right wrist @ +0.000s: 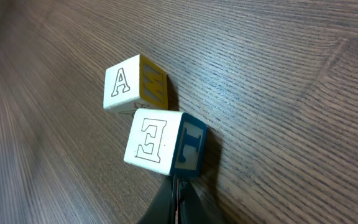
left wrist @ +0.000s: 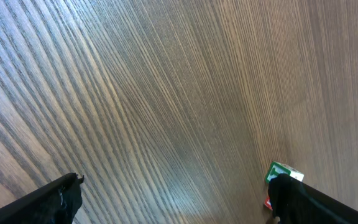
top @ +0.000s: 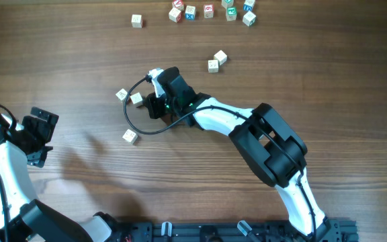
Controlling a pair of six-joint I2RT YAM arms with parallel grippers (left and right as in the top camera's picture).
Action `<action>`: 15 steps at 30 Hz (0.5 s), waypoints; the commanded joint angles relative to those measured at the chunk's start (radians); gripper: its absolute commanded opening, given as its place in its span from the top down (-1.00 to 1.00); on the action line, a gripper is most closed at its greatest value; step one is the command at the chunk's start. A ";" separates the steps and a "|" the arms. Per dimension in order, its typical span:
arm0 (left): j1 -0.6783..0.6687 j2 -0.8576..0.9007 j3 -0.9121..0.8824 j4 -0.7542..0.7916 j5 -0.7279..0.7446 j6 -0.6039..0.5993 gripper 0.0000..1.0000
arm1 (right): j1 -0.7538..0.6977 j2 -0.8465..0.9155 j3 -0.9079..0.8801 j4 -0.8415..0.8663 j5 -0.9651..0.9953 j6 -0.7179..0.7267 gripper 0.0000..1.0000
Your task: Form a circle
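The left pincer stands wide and holds nothing. It is over bare worktop, well apart from the blocks.

No circle is formed yet, in my judgement. Only three cubes lie near together, left of centre: the A cube, the E cube just beside it, and a third cube nearer to the robot and apart from them. A pair lies further right, and a row of cubes sits at the far edge. So most of the work is left.

The right pincer is closed, with nothing between its jaws. Its tip touches the E cube from the right. The A cube is just beyond, and the two seem to meet at a corner.
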 commanded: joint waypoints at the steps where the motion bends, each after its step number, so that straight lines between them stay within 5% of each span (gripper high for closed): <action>1: 0.004 0.006 -0.005 0.000 -0.013 -0.006 -1.00 | 0.003 0.019 0.008 -0.001 -0.027 0.010 0.91; 15: 0.004 0.006 -0.005 0.000 -0.013 -0.006 -1.00 | 0.003 0.019 0.008 -0.012 -0.015 0.011 0.91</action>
